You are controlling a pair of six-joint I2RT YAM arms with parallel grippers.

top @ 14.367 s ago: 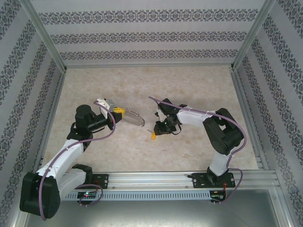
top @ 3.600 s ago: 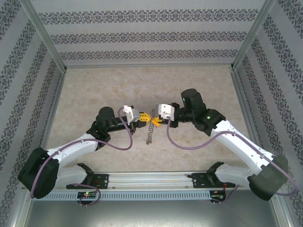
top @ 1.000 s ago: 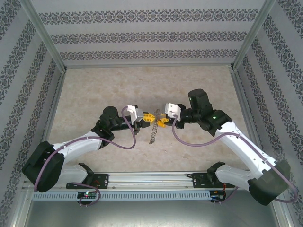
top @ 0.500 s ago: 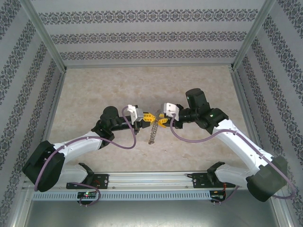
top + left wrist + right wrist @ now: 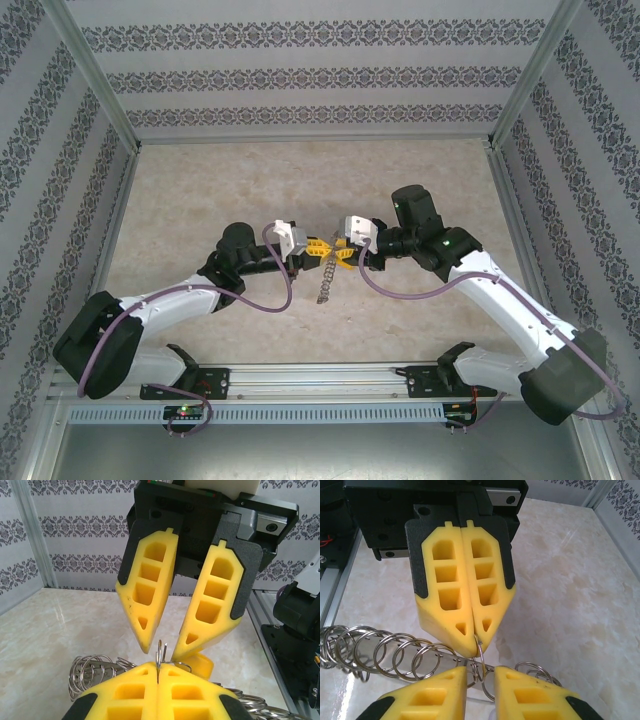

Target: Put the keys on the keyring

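The keyring [image 5: 321, 285] hangs as a silver chain of small rings below where the two grippers meet above the table's middle. My left gripper [image 5: 319, 246] is shut on one upright ring [image 5: 160, 652] of it, its yellow fingertips pressed together in the left wrist view [image 5: 158, 666]. Facing it tip to tip, my right gripper [image 5: 339, 252] is open, and that ring stands in the gap between its fingers [image 5: 480, 672]. An orange-yellow block [image 5: 203, 664], likely a key head, shows just under one right finger. More keyring loops [image 5: 395, 655] trail off to the side.
The marble-patterned tabletop [image 5: 300, 180] lies below both raised grippers. Patterned walls with metal corner posts [image 5: 100, 95] close in the left, back and right. An aluminium rail [image 5: 320, 378] carrying the arm bases runs along the near edge.
In the last second both grippers edged a little closer together, tip to tip. Fourteen seconds ago the arms were apart, with an orange key lying beside the right gripper.
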